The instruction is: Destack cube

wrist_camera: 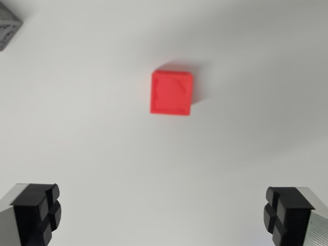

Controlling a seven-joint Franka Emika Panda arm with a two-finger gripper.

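Red cube [171,93] on white table [92,128]

Hand [164,218] — two fingers, each with a black moulded pad [38,212] split by cross-shaped grooves into rounded blocks, mounted on a light grey, finely ribbed metal body [318,225].

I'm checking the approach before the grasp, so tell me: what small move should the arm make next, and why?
Probably shift the open gripper toward the red cube, then descend. The cube sits near the top of the wrist view, well beyond the fingers, which are spread wide with nothing between them. It needs to lie between them before closing. The picture is blurred, so whether a second cube lies underneath cannot be told.
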